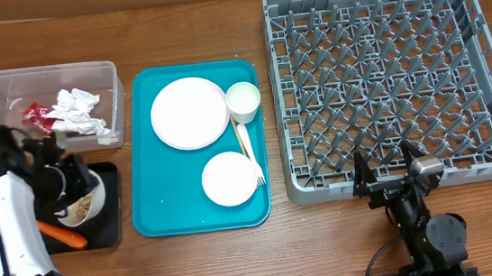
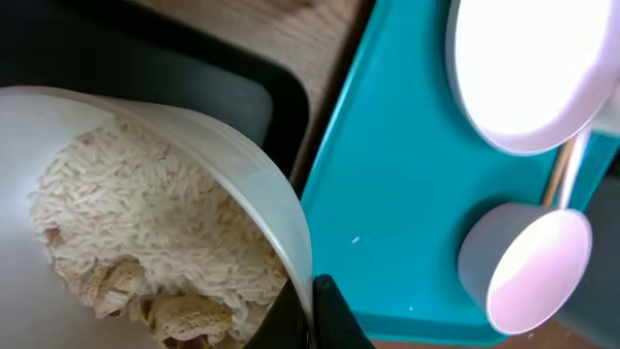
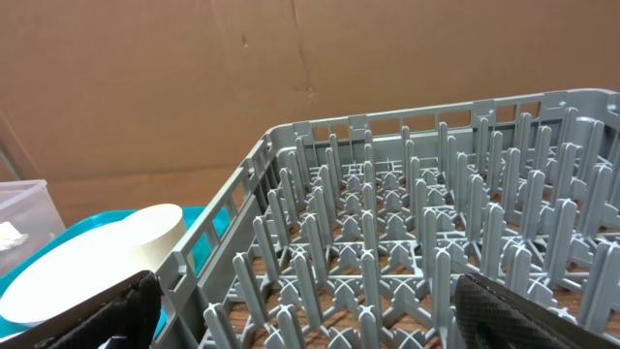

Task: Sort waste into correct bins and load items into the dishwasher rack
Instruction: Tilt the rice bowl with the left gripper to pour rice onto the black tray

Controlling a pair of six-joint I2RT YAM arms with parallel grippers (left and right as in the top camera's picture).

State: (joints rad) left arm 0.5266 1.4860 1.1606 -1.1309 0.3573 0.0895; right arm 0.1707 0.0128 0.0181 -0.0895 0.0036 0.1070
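Observation:
My left gripper (image 2: 308, 315) is shut on the rim of a white bowl (image 1: 83, 201) (image 2: 242, 184) full of rice and beige crumbs (image 2: 136, 242), held tilted over the black tray (image 1: 106, 231). An orange carrot (image 1: 62, 235) lies in that tray. The clear tub (image 1: 46, 80) holds a red wrapper (image 1: 35, 114) and crumpled napkins (image 1: 76, 112). On the teal tray (image 1: 158, 210) sit a large white plate (image 1: 189, 113), a small bowl (image 1: 230, 178), a cup (image 1: 243, 101), a fork (image 1: 250, 160) and a stick. My right gripper (image 1: 385, 172) (image 3: 305, 310) is open and empty at the grey rack's (image 1: 385, 79) near edge.
The teal tray lies between the bins and the rack. In the left wrist view the plate (image 2: 528, 68) and cup (image 2: 528, 267) show on it. Brown cardboard stands behind the rack in the right wrist view (image 3: 194, 78).

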